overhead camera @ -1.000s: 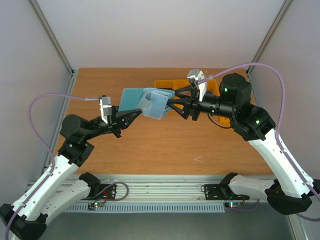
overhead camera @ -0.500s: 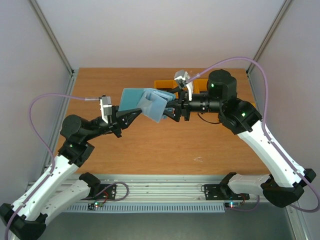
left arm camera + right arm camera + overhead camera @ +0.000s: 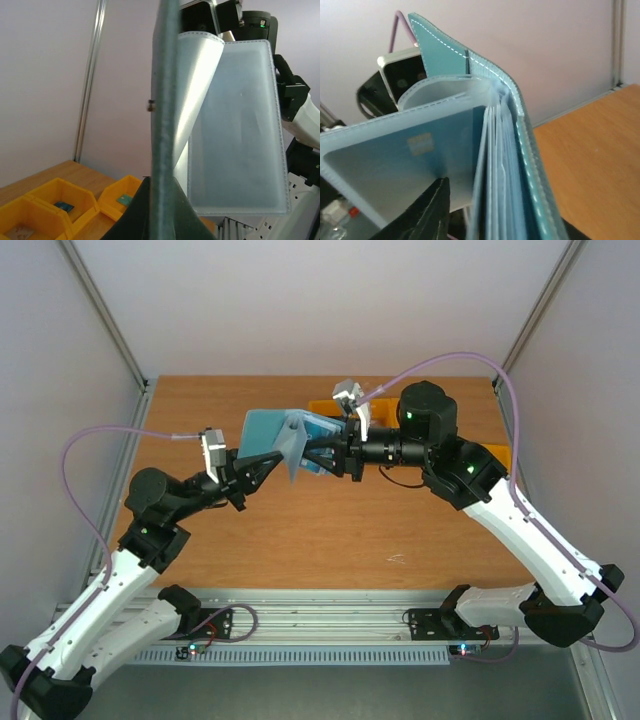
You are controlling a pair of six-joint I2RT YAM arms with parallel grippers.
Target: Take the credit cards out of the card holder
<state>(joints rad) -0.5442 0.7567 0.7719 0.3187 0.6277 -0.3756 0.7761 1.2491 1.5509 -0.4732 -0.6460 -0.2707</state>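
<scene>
Wooden table (image 3: 300, 530) is lying below | left gripper (image 3: 268, 462) is squeezing card holder (image 3: 266, 430), up at middle of frame | right gripper (image 3: 316, 453) is reaching at its clear sleeves (image 3: 495, 165), cannot tell if pinching | blue credit card (image 3: 395, 160) is sitting inside one

Card holder (image 3: 268, 432) above the table (image 3: 250, 540) between left jaws and right jaws, bins (image 3: 82, 215) behind it.
</scene>
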